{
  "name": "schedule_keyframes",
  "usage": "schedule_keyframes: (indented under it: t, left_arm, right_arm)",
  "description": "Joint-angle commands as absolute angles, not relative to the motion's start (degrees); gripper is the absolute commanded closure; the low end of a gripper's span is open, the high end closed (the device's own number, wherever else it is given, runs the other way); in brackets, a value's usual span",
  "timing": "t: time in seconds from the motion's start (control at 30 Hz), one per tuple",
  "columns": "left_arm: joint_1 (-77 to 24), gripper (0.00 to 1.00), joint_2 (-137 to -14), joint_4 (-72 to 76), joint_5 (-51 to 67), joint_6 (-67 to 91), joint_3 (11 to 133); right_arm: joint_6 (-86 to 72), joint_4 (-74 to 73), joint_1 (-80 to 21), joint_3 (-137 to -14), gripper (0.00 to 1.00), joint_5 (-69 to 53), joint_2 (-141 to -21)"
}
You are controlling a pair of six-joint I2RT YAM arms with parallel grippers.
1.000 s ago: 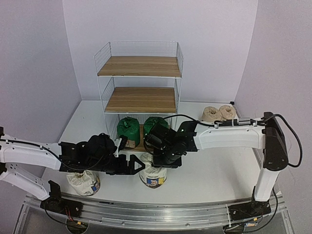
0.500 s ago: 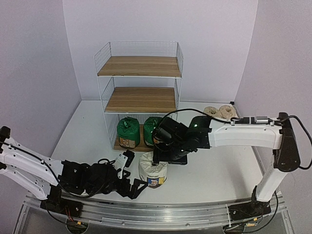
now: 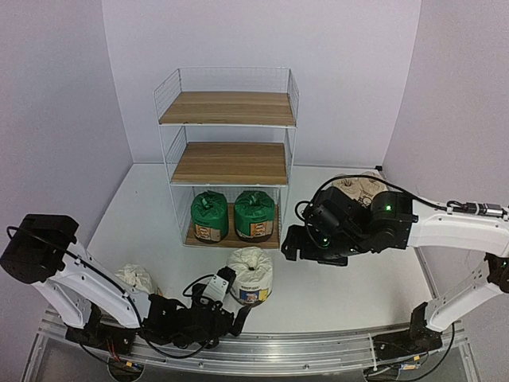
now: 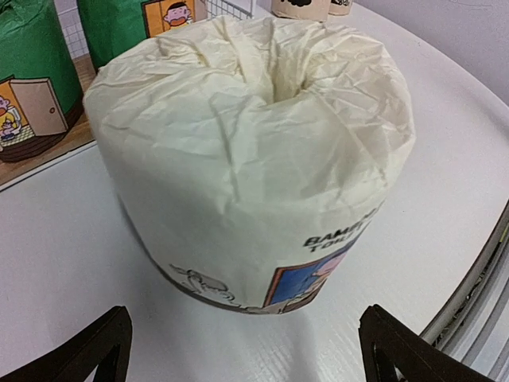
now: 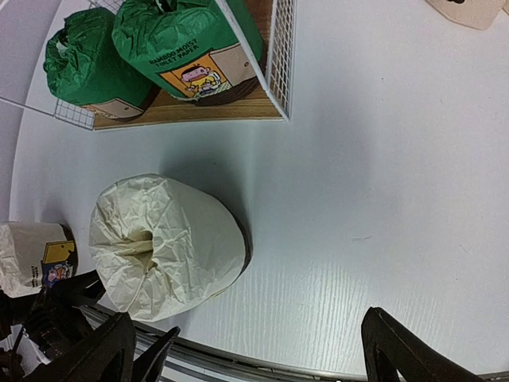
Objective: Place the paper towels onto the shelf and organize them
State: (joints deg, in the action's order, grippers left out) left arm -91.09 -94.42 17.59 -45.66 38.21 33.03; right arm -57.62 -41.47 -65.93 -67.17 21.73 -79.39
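- The left gripper (image 3: 235, 318) sits low at bottom centre of the overhead view, by the front rail. Its wrist view (image 4: 250, 358) shows the dark fingertips (image 4: 99, 350) spread wide into the bottom corners, pinching nothing.
- A cream-white wrapped toilet-paper roll with a blue-and-yellow label (image 4: 254, 159) stands upright on the white table (image 3: 143, 207). It fills the left wrist view just ahead of the spread fingertips, apart from both. Overhead it appears at lower centre (image 3: 250, 274). The right wrist view also shows its gathered top from above, lower left (image 5: 163, 243).
- A second white roll (image 3: 135, 278) stands at lower left overhead, beside the left arm. The right wrist view catches it at the left edge (image 5: 32, 255). The left wrist view does not show it.
- The right gripper (image 3: 290, 243) is at centre right overhead, where its jaws cannot be read. Its wrist view (image 5: 254, 350) shows the fingertips (image 5: 111, 350) far apart in the bottom corners, with bare table between them and nothing held.
- Two green wrapped rolls (image 3: 209, 213) (image 3: 254, 213) stand side by side on the bottom board of the shelf. Both wrist views show them (image 5: 183, 44) (image 4: 32, 72).
- The three-tier white wire shelf with wood-grain boards (image 3: 227, 107) stands at upper centre overhead. The right wrist view shows its mesh side (image 5: 280, 56) and bottom board.
- The tan rolls (image 3: 358, 187) are on the table right of the shelf, partly hidden behind the right arm overhead. The wrist views show only slivers of them (image 4: 302, 8) (image 5: 469, 12).
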Motion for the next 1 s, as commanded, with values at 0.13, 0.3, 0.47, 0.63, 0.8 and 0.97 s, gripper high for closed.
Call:
schedule_keyframes:
  t: [0.13,0.3,0.47,0.63,0.8,0.97]
  left_arm:
    - [-91.2,0.00,-98.4,31.3,-49.8,32.7,35.4]
    - [-90.9,0.00,-102.0,33.1,-52.7,31.6,36.7]
    - [-89.8,0.00,-103.8,38.0,-52.7,30.4,35.8]
    - [-89.0,0.00,-106.0,41.8,-53.5,27.9,36.5]
    - [-87.5,0.00,-107.7,44.6,-55.5,27.3,36.7]
    - [-86.2,0.01,-108.6,50.6,-54.1,23.0,36.1]
  right_arm:
    - [-59.4,-41.3,-65.9,-66.9,0.02,23.6,-79.6]
    - [-59.9,-41.3,-65.9,-67.0,0.02,23.5,-79.7]
    - [-59.7,-41.3,-65.9,-68.0,0.02,22.7,-80.8]
    - [-59.2,-41.3,-65.9,-69.6,0.03,21.4,-82.4]
    - [-58.9,-41.3,-65.9,-70.7,0.04,20.4,-83.3]
    - [-58.9,-41.3,-65.8,-70.9,0.04,20.2,-83.6]
